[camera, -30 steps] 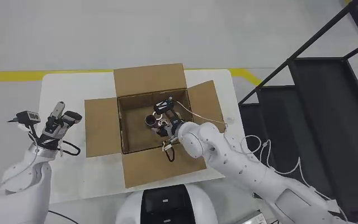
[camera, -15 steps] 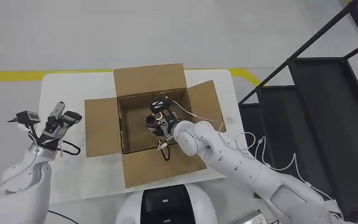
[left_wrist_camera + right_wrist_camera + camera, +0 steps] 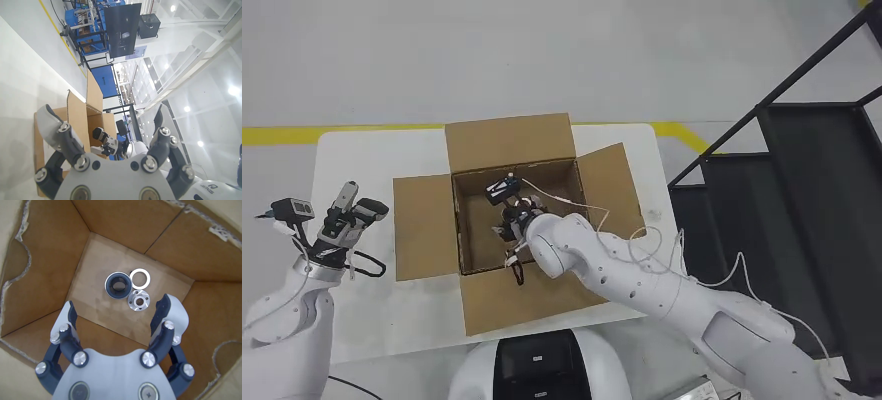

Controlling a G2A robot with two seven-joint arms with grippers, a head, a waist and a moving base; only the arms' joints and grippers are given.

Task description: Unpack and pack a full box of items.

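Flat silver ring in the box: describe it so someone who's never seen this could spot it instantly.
Look into the open cardboard box at three metal parts clustered on its floor. The flat silver ring lies beside the black-lined bearing and the flanged hub; it alone is a thin, plain band.

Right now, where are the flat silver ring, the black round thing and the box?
flat silver ring [image 3: 148, 278], right wrist view, on its metal band.
black round thing [image 3: 109, 286], right wrist view, on its dark face.
box [image 3: 507, 140], top view, on its far flap.
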